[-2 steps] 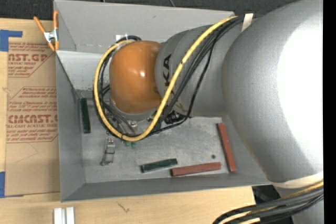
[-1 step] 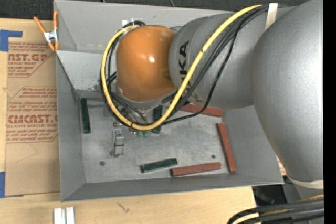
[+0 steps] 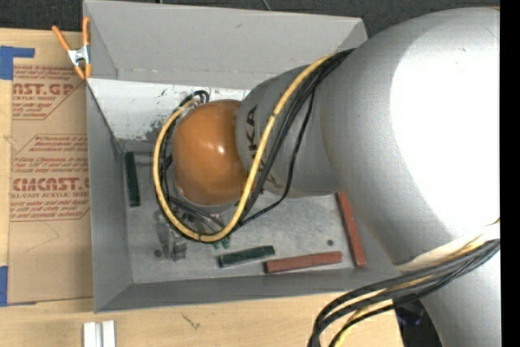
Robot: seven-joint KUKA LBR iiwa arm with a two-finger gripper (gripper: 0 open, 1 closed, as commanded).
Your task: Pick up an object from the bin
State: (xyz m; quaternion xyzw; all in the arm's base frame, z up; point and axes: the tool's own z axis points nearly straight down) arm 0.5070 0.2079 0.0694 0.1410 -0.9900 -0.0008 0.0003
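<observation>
Toward bin (image 3: 110,256) near-left corner: jaws, cannot tell if spread; green bar (image 3: 245,256) just right, wall near.

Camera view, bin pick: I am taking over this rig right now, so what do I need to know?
Pincer: low over the near-left floor of the bin, below the orange wrist cover. Open or shut cannot be told, and no thing shows in it.
Things: left green stick along the left wall; near green stick by the near wall, with the near red-brown stick just right of it; right red-brown stick on the right side.
Done: no pick yet.
Left: grasp one stick and lift it out.
</observation>
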